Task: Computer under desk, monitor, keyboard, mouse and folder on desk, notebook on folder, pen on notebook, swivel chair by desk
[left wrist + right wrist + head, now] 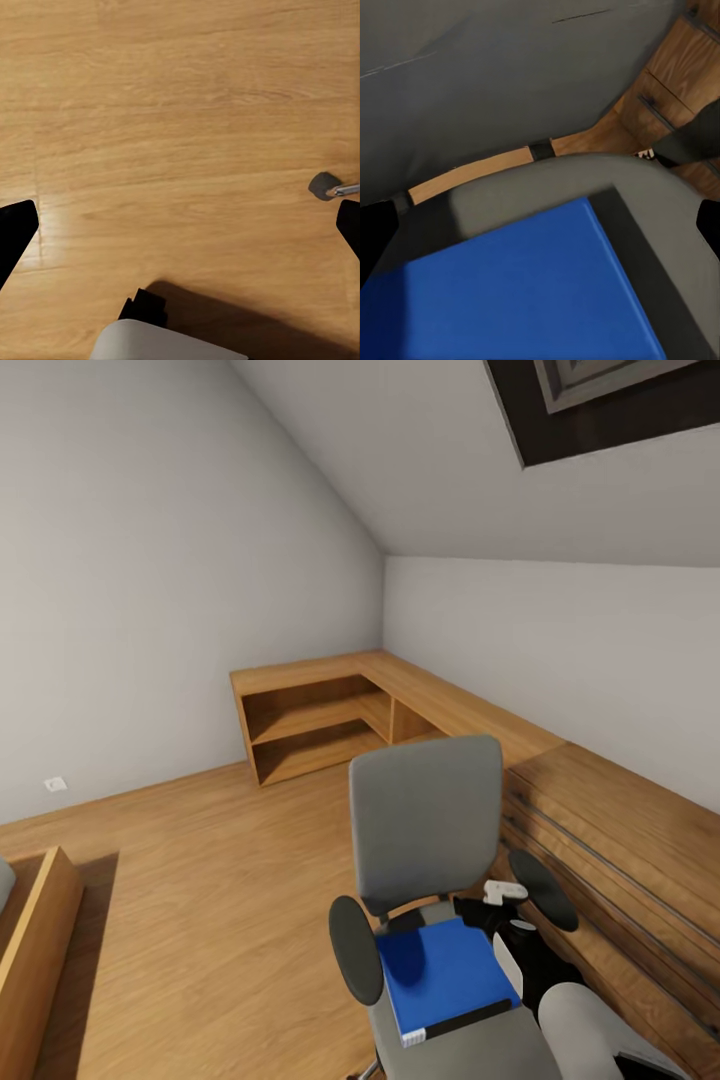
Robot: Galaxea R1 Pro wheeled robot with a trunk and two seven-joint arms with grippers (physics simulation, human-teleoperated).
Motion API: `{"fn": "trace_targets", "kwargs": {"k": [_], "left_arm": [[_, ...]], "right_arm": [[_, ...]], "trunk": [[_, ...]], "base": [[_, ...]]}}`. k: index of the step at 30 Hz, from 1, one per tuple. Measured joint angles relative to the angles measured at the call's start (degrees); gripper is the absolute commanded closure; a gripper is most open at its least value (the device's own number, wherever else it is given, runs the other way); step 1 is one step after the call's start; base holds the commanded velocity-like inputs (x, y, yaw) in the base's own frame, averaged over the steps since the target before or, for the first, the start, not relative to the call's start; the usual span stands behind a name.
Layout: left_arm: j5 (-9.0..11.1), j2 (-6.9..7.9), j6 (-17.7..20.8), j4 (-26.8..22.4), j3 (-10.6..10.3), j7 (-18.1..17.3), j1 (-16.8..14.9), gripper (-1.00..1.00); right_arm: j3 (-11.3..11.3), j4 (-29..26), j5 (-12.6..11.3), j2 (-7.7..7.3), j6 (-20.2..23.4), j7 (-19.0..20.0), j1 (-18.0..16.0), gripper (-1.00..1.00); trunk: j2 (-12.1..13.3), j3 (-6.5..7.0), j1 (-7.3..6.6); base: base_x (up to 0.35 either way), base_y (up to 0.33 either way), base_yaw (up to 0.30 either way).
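Chair: your grey padded swivel chair [430, 840] with dark armrests stands on the wooden floor [200, 860], just beside the low oak chest [620, 840].
Folder: the flat bright blue folder [445, 970] lies on the chair seat, right under your right end effector [540, 225].
Right end effector: its fingers are spread wide, holding nothing.
Left end effector [180, 225]: spread wide too, over bare floor near a chair castor [324, 185].
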Motion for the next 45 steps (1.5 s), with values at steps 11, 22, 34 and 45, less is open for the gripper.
{"fn": "trace_targets", "kwargs": {"k": [11, 22, 34, 45], "left_arm": [[0.0, 0.00, -0.1, 0.1, 0.0, 0.0, 0.0, -1.00], [0.1, 0.00, -0.1, 0.1, 0.1, 0.2, 0.0, -1.00], [0.1, 0.00, 0.0, 0.1, 0.1, 0.2, 0.0, -1.00], [0.0, 0.00, -0.1, 0.1, 0.0, -0.1, 0.0, -1.00]], "right_arm": [[-0.2, -2.6, -0.4, 0.18, -0.4, 0.2, 0.0, -1.00], [-0.1, -3.1, -0.5, 0.35, -0.4, 1.1, 0.0, -1.00], [0.2, -3.1, -0.2, 0.93, 0.4, 0.8, 0.0, -1.00], [0.4, -5.5, -0.3, 2.28, 10.5, -1.5, -4.3, -1.00]], "trunk": [[-4.4, -1.98, 2.42], [-8.8, -3.95, 4.83], [-13.6, -6.11, 7.47], [-14.1, -6.29, 7.70]], "base": [[0.000, 0.000, 0.000], [0.000, 0.000, 0.000], [0.000, 0.000, 0.000], [0.000, 0.000, 0.000]]}}
